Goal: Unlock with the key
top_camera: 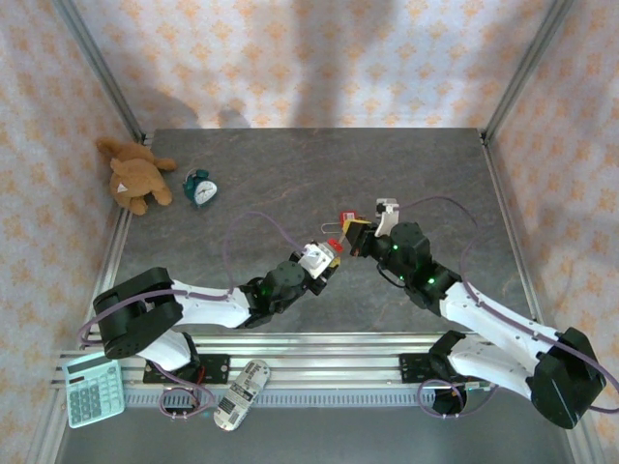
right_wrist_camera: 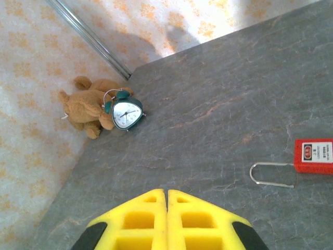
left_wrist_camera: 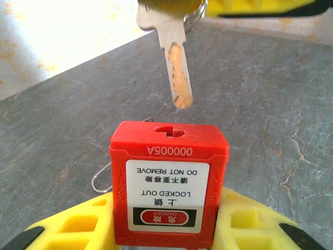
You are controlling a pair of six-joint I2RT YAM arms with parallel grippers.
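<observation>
The padlock (left_wrist_camera: 169, 182) sits clamped in your left claw (left_wrist_camera: 166, 232) near the counter's (left_wrist_camera: 270, 104) middle, and your clenched right claw (right_wrist_camera: 166, 200) holds the key (left_wrist_camera: 176, 67) just short of the keyhole (left_wrist_camera: 170, 130), so next align the blade and push in.

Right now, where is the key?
Left wrist view, top centre: the key points down at the padlock, its tip just short of the keyhole.

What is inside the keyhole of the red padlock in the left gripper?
Nothing: the keyhole is bare, and the key hangs just short of it, tip outside. Deeper inside the padlock is hidden by its red body.
</observation>
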